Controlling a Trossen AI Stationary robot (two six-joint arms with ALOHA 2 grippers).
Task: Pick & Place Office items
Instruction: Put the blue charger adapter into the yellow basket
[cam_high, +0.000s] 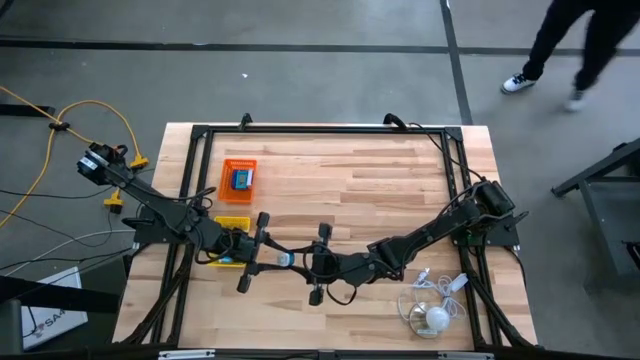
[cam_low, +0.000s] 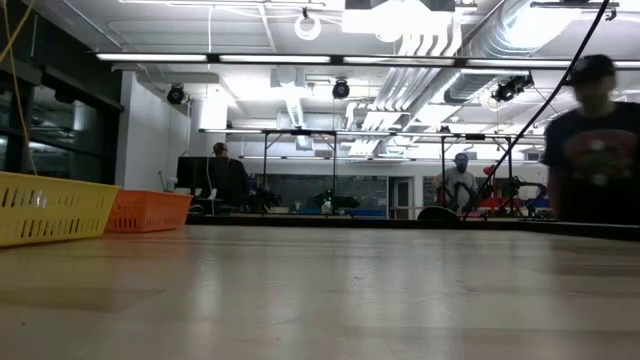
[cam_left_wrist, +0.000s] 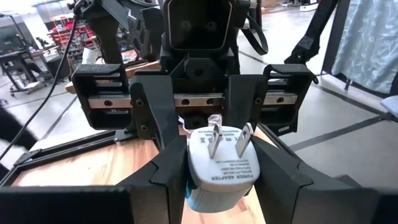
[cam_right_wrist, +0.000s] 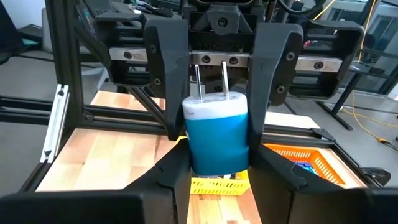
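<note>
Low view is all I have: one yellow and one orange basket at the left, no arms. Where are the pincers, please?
Observer: The left pincer and the right pincer meet tip to tip, between the yellow tray and the white cable bundle.
Operator: Do they carry something?
Observer: Yes, both grip one white and blue power adapter.
Operator: Is the orange tray empty?
Observer: No, a blue item lies in the orange tray.
</note>
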